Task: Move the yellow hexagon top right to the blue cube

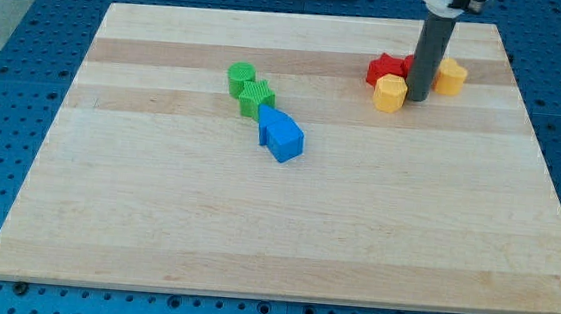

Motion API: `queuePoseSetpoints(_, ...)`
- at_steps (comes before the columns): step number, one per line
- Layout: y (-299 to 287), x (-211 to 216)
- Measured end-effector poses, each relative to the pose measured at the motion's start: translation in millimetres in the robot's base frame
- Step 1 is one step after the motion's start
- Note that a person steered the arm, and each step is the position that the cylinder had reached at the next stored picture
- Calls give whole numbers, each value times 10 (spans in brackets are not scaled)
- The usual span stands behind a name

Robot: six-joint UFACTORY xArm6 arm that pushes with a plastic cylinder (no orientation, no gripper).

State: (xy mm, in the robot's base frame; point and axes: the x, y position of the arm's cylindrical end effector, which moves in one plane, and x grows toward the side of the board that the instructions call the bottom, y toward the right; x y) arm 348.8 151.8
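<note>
My tip (417, 98) stands near the view's top right, just right of a yellow hexagon (390, 91) and touching or nearly touching it. A second yellow block (450, 76) sits to the right of the rod, partly hidden by it. A red block (387, 68) lies behind the yellow hexagon, against the rod's left side. The blue cube (281, 135) lies near the board's middle, down and to the left of the tip, with another blue part joined at its top left.
Two green blocks (251, 89) sit in a short row touching the other blue part's upper left. The wooden board (155, 227) has its top edge close behind the red block. A blue perforated table surrounds the board.
</note>
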Motion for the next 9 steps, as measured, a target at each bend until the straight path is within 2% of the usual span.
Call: queuePoseSetpoints(9,-564,15)
